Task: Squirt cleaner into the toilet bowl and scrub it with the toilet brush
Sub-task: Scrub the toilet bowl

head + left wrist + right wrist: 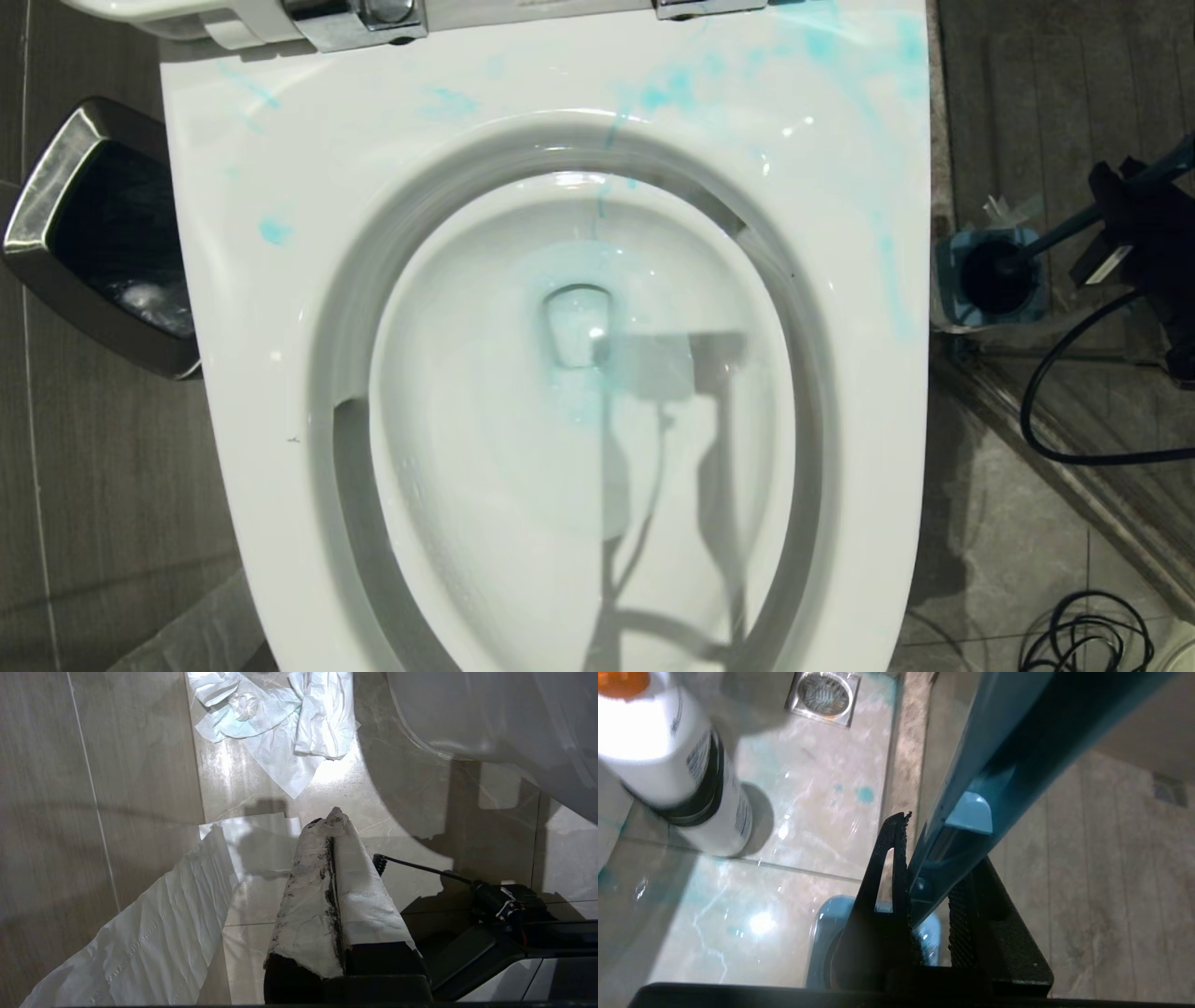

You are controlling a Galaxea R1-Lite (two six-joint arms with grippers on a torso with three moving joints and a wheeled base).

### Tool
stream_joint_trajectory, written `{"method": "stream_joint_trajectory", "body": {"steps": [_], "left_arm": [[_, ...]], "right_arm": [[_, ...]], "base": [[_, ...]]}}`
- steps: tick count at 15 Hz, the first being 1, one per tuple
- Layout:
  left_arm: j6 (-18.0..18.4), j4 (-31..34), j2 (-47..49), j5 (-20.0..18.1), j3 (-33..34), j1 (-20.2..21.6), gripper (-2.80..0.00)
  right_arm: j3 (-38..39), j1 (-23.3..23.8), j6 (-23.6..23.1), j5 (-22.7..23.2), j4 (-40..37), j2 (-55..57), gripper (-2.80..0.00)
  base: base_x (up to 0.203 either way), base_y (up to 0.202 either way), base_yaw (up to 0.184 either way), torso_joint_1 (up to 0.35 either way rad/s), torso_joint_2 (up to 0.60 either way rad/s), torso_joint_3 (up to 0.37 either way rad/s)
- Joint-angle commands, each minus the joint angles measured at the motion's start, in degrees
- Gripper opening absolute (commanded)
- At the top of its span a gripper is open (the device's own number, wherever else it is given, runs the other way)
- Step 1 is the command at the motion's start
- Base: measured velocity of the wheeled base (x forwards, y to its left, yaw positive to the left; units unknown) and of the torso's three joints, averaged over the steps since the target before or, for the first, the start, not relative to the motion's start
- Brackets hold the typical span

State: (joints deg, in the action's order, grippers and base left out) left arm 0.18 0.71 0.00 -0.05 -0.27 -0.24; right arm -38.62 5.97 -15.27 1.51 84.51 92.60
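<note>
The toilet brush [971,788] handle is clamped between the closed fingers [882,882] of the right gripper [924,896], its head apparently seated in the holder [990,275] beside the toilet bowl [551,373]. The left gripper [334,826] is held shut, empty.

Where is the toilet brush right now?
In the head view the toilet brush is on the robot's right of the toilet bowl, its head still in the blue holder, its handle clamped by the right end effector.

light: bright overhead | glare: toilet bowl [280,373] | blur: cleaner [668,760]
</note>
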Motion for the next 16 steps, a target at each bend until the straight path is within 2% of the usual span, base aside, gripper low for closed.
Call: {"method": "stream_joint_trajectory", "body": {"steps": [1,6,10,16], "left_arm": [[0.0,0.0,0.1,0.0,0.0,0.0,-2.80],[0.0,0.0,0.1,0.0,0.0,0.0,-2.80],[0.0,0.0,0.1,0.0,0.0,0.0,-2.80],[0.0,0.0,0.1,0.0,0.0,0.0,-2.80]], "right_arm": [[-1.9,0.0,0.2,0.0,-2.9,-3.3,-2.80],[-11.1,-2.6,3.0,0.9,-26.7,-13.4,-2.80],[-20.4,-5.2,3.6,1.2,-39.7,-16.6,-2.80],[-25.4,-6.3,5.5,4.3,-58.5,-25.8,-2.80]], "base": [[0.000,0.000,0.000,0.000,0.00,0.000],[0.000,0.000,0.000,0.000,0.00,0.000],[0.000,0.000,0.000,0.000,0.00,0.000],[0.000,0.000,0.000,0.000,0.00,0.000]]}}
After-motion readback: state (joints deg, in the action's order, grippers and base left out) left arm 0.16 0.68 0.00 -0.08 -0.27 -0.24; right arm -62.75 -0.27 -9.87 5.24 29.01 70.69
